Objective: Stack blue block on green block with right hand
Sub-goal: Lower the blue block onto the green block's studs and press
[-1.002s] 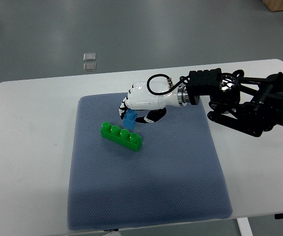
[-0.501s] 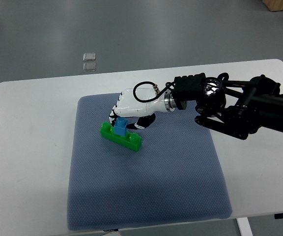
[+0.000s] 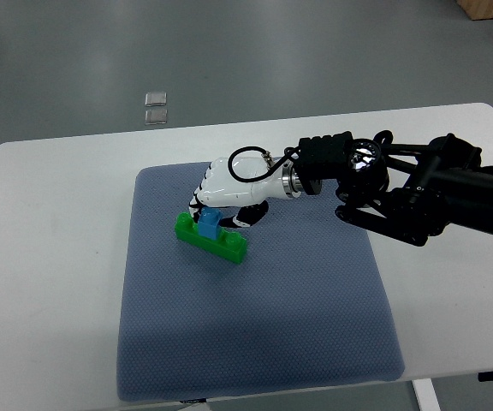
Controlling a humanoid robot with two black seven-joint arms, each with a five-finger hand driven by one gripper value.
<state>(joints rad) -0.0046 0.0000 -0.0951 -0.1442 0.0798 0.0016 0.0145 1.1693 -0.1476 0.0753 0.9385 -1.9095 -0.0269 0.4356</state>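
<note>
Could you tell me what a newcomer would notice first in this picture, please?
The white right hand on its black arm reaches in from the right, fingers closed on the blue block. That block sits on the green block, bright against the grey-blue mat on the white table.

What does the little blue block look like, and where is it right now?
The blue block is small, bright blue and looks like plastic. It sits upright on top of the long green block, near its left end, on the blue-grey mat. The right hand is right above it, white fingers curled around its top. Part of it is hidden by them.
</note>
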